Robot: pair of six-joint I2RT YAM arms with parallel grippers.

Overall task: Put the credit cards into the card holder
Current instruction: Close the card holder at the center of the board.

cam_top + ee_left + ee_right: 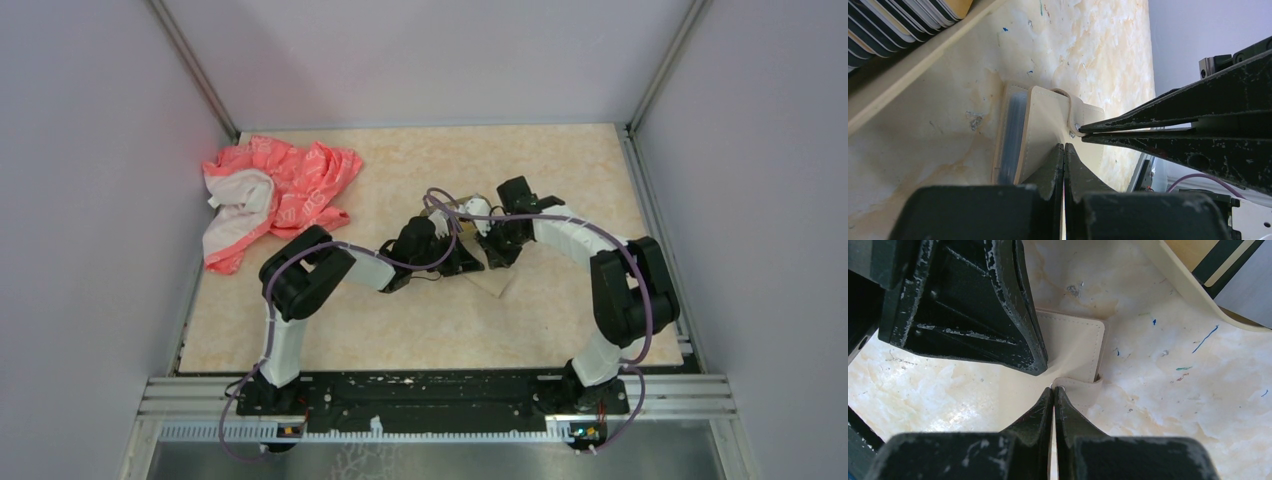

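A cream leather sleeve (pixel 1040 125) with a snap strap lies on the table, and the edges of clear plastic pockets show inside it. My left gripper (pixel 1064 146) is shut on the sleeve's front flap, which rises toward its tips. My right gripper (pixel 1054 389) is shut on the strap (pixel 1083 385) at the snap, coming in from the side. The two grippers' tips sit almost touching over the sleeve (pixel 1075 337). An open box (pixel 923 55) stands just beyond, packed with cards (pixel 893 22) on edge; its rim (pixel 1188 295) shows in the right wrist view too.
A crumpled pink and white cloth (pixel 275 195) lies at the back left of the beige table (pixel 560 170). Grey walls close in the table on three sides. Both arms meet at the middle of the table (pixel 480 245).
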